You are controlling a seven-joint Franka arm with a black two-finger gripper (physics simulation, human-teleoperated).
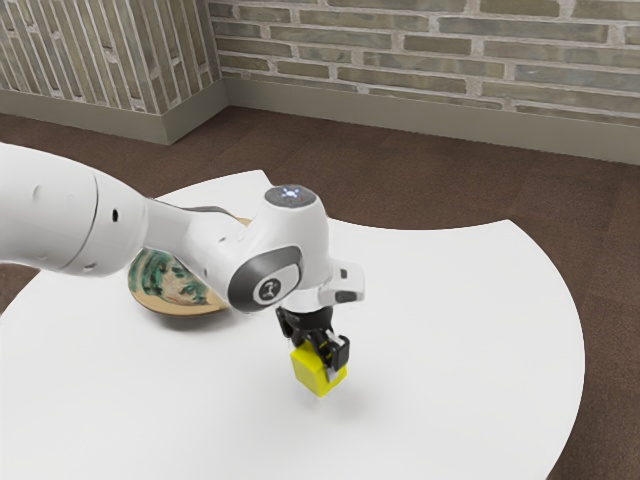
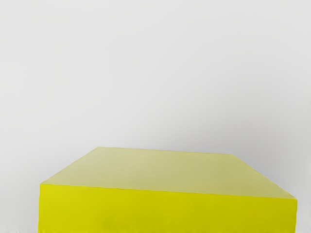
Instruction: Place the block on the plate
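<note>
A plain yellow block [image 1: 312, 373] is gripped by the black two-finger gripper [image 1: 322, 356]. The round tan-and-green plate [image 1: 168, 284] lies farther off, toward the exterior view's left.

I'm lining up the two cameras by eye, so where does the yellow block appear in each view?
Exterior view: the yellow block is just below the picture's centre, held in the gripper.
Wrist view: it is large, across most of the lower edge.
Shared landmark: the white tabletop, seen behind the block in both.
</note>
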